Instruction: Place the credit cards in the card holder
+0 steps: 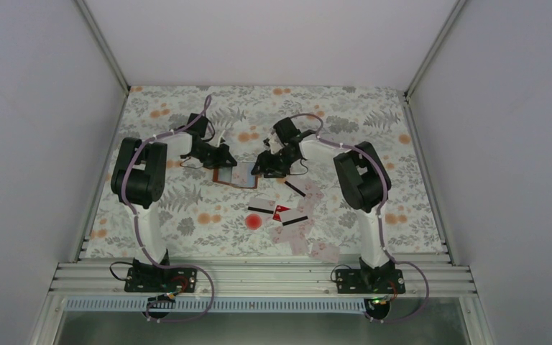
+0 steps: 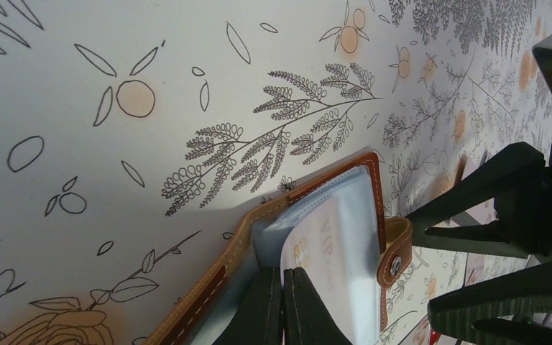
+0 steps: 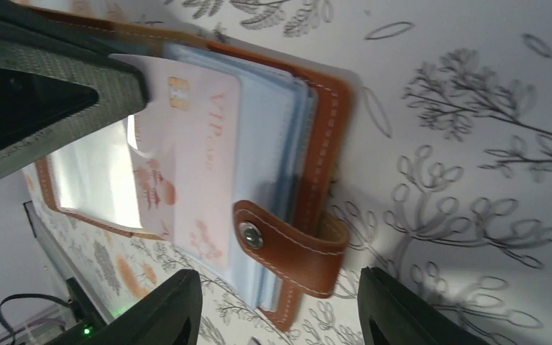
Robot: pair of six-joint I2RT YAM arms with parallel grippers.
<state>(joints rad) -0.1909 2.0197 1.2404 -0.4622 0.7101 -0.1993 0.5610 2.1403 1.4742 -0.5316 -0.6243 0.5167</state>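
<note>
Our left end effector (image 2: pixel 282 280) pinches the edge of a card in the card holder (image 3: pixel 327 115). Our right end effector (image 3: pixel 280 287) gapes wide, empty. If that pinch slips, the VIP card (image 3: pixel 201 165) may slide out.

A tablecloth (image 1: pixel 187 215) printed with grey fern sprigs and pale orange fruit is covering the table, and a round red spot (image 1: pixel 254 222) is showing on it near the middle. Plain white panels are enclosing the space: a left wall (image 1: pixel 29 144), a back wall (image 1: pixel 259 43) and a right wall (image 1: pixel 517 144), with slanting aluminium posts (image 1: pixel 103 47) running along the corners. Ribbed aluminium rails (image 1: pixel 273 277) are lining the near edge, and a dull metal sheet (image 1: pixel 273 327) is lying below them. Soft, even light is falling from above, washing the cloth pale in the wrist views.
</note>
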